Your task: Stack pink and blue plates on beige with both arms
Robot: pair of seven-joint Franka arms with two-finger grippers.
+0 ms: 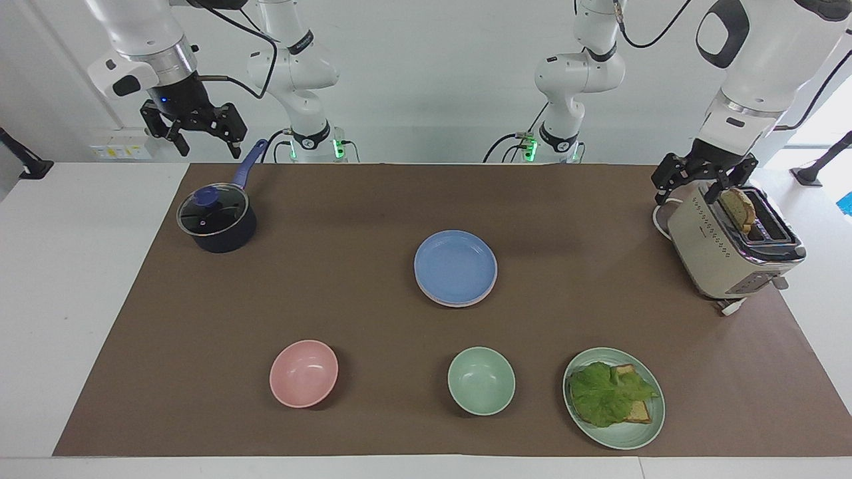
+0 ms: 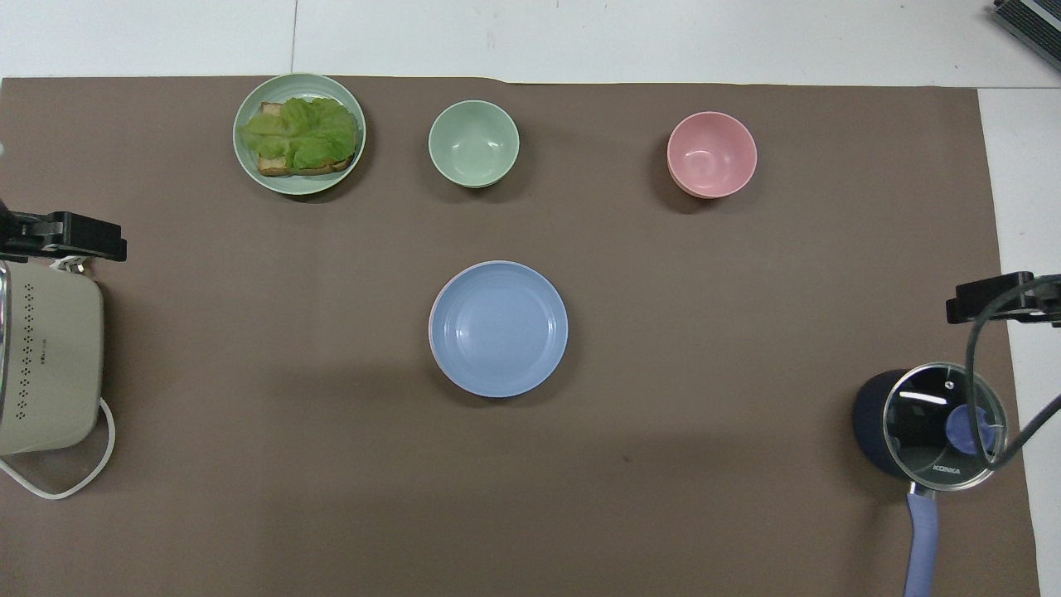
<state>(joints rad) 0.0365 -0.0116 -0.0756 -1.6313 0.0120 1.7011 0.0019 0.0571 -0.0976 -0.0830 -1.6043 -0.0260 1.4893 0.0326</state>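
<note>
- Three flat round matte plates sit in one stack at the middle of the brown mat point(image 1: 333, 266) on the white worktop point(image 1: 66, 266).
- The medium blue plate point(image 1: 455, 266) lies on top; in the overhead view it shows at point(image 2: 498, 328).
- A sliver of the pale pink plate point(image 1: 466, 303) peeks out from under the blue one along the edge farther from the robots; in the overhead view only a thin pink arc point(image 2: 431, 323) shows.
- Which rim belongs to the cream-beige plate I cannot tell; it is hidden beneath the other two.
- The left claw point(image 1: 692, 188) hangs with its fingers apart, holding nothing, just over the cream boxy toaster point(image 1: 725, 256) at the left arm's end of the worktop; a slice of toast point(image 1: 740, 207) stands in one slot.
- The right claw point(image 1: 204, 142) is raised and empty, its fingers spread, over the mat's side edge above the dark blue saucepan with a glass lid point(image 1: 216, 221) at the right arm's end.
- A small pale pink bowl point(image 1: 303, 373), a pale green bowl point(image 1: 480, 380) and a pale green plate with lettuce and bread point(image 1: 614, 397) stand in a row along the mat's edge farthest from the robots, well apart from the stack.
- Both claws are well apart from the plates.
</note>
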